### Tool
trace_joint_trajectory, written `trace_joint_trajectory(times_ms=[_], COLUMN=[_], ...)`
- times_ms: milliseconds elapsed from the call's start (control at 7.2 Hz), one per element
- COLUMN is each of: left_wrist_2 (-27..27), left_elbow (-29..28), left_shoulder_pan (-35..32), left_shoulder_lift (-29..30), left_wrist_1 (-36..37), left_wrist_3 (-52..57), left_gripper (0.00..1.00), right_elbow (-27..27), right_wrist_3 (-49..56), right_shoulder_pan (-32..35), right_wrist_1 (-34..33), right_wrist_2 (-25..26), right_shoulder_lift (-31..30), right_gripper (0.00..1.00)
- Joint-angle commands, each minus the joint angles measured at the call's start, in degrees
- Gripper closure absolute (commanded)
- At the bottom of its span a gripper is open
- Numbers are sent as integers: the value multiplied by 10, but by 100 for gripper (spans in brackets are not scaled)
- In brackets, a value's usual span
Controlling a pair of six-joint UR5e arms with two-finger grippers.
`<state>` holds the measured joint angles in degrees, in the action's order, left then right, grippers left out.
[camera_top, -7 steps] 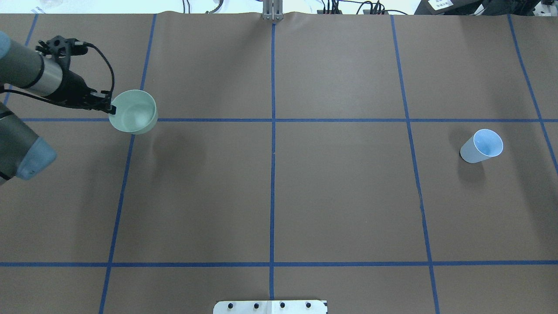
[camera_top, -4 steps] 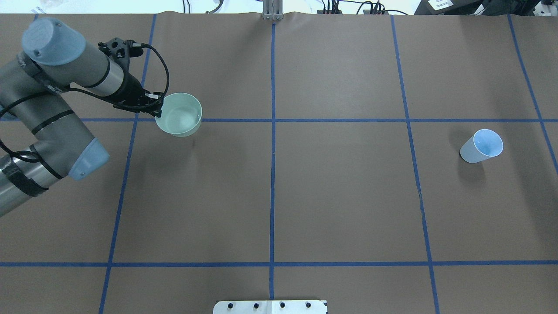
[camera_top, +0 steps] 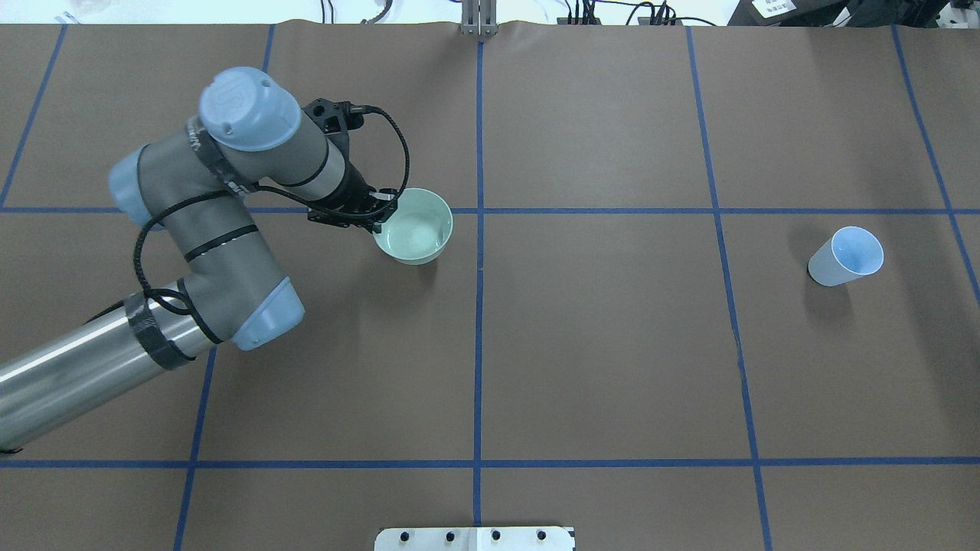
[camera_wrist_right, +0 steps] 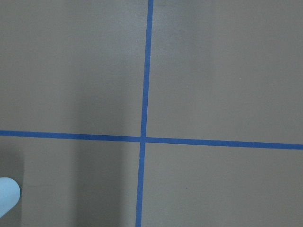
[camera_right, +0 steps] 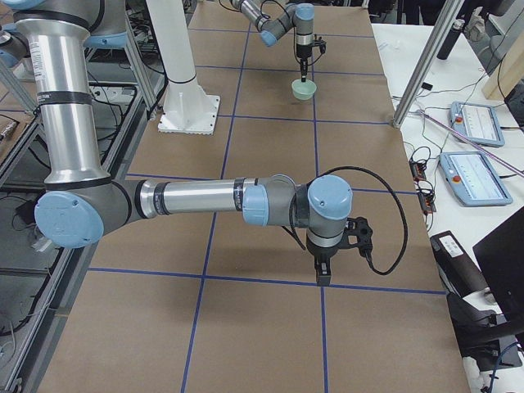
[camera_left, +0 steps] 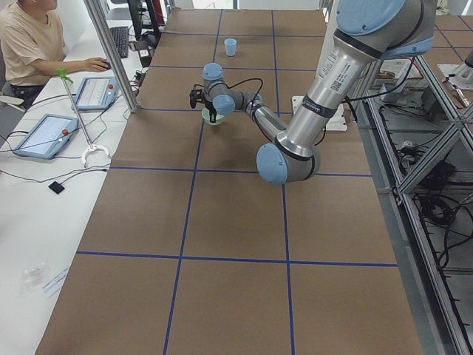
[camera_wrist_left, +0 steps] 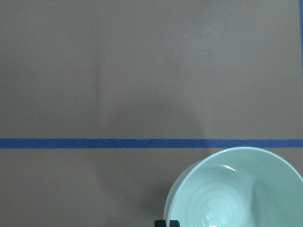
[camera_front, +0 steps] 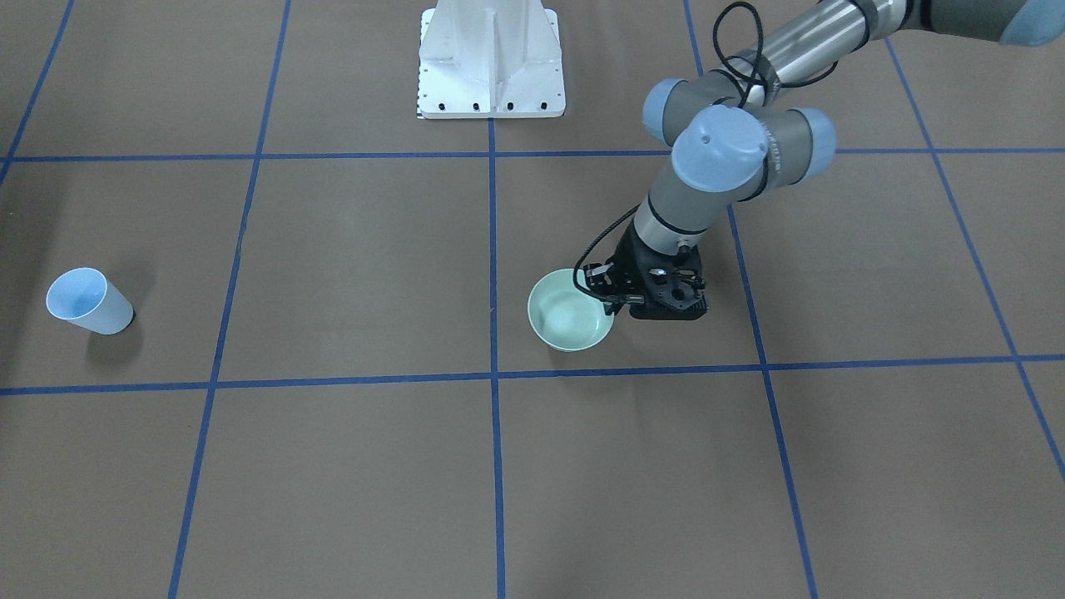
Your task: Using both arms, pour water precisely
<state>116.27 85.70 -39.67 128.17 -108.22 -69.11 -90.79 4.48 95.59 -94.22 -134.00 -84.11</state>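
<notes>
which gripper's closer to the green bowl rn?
Left. The left gripper is clamped on the green bowl's rim. The right gripper hangs far off, over the opposite end of the table.

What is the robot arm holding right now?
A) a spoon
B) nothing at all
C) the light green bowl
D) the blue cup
C: the left gripper pinches the rim of the light green bowl, while the blue cup stands alone, far off to the side.
</notes>
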Motion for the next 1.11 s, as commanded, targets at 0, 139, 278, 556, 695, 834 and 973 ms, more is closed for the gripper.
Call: trace_joint_trajectory(times_ms=[0, 139, 278, 556, 695, 834, 973], left_wrist_2=[-33, -39, -55, -63, -64, -65, -63], left_elbow=[-67, -85, -89, -89, -88, -78, -49], left_shoulder_pan=[37, 48, 59, 64, 64, 59, 42], left_shoulder_lift=[72, 93, 95, 95, 94, 94, 89], left_wrist_1=[4, 4, 3, 3, 3, 4, 22], left_wrist_3=[-36, -38, -46, -47, -47, -47, -45], left_gripper=[100, 100, 100, 48, 11, 1, 1], right_elbow=[0, 0, 0, 0, 0, 0, -2], right_wrist_3=[0, 0, 0, 0, 0, 0, 4], right_shoulder_pan=[1, -1, -1, 1, -1, 1, -1], right_wrist_1=[0, 0, 0, 0, 0, 0, 2], right_wrist_2=[0, 0, 0, 0, 0, 0, -3], right_shoulder_lift=[0, 0, 0, 0, 0, 0, 1], right_gripper=[0, 0, 0, 0, 0, 0, 0])
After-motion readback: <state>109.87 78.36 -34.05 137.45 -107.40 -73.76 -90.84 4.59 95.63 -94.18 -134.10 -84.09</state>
